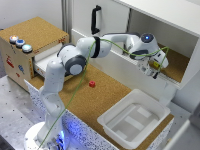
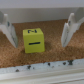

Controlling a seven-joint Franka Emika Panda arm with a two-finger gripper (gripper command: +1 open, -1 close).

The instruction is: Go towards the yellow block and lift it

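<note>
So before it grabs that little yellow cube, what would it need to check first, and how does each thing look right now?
1. Yellow block in the wrist view: ok, in plain sight.
2. Block between the fingers: ok, one finger on each side.
3. Gripper open wide enough: ok, gaps on both sides.
4. Fingers low enough to close on the block: cannot tell.
5. Block sitting flat on the cork surface: ok.
6. Red cube out of the way: ok, far off on the table.
</note>
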